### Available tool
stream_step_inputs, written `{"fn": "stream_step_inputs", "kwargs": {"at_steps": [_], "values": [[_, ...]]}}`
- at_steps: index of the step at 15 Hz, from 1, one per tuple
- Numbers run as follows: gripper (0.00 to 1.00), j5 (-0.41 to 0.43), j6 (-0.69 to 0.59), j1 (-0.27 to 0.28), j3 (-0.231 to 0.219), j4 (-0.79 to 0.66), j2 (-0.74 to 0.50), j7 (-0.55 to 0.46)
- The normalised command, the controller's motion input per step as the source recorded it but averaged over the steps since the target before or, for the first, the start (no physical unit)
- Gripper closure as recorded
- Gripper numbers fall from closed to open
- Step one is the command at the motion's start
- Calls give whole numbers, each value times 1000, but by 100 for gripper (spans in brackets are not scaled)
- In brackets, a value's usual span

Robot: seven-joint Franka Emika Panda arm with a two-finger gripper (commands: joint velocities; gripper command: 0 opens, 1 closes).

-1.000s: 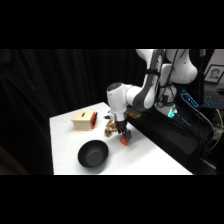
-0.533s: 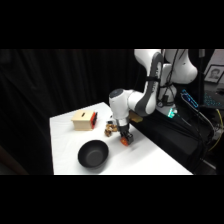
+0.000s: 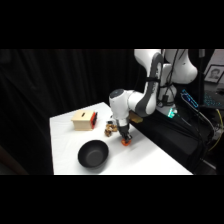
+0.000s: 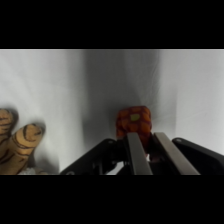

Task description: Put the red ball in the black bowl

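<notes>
My fingers are down at the worktop, nearly closed, with the red ball just ahead of their tips; I can't tell whether they grip it yet. In the side view the ball sits under the gripper, near the black bowl. It looks small, light and bumpy, probably somewhat soft, so I judge a pinch across its middle safest, since round things roll. The striped brown object lies nearby.
</notes>
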Motion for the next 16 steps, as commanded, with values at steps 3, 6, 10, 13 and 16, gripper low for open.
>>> {"fn": "stream_step_inputs", "kwargs": {"at_steps": [3, 6, 10, 13, 16], "values": [[95, 42, 8, 48, 19, -52, -110, 84], [95, 3, -175, 78, 11, -106, -316, 114], [95, -42, -307, 83, -15, -129, -443, 136], [95, -45, -312, 42, -29, -97, -420, 94], [95, -77, -305, 13, -63, -54, -387, 89]]}}
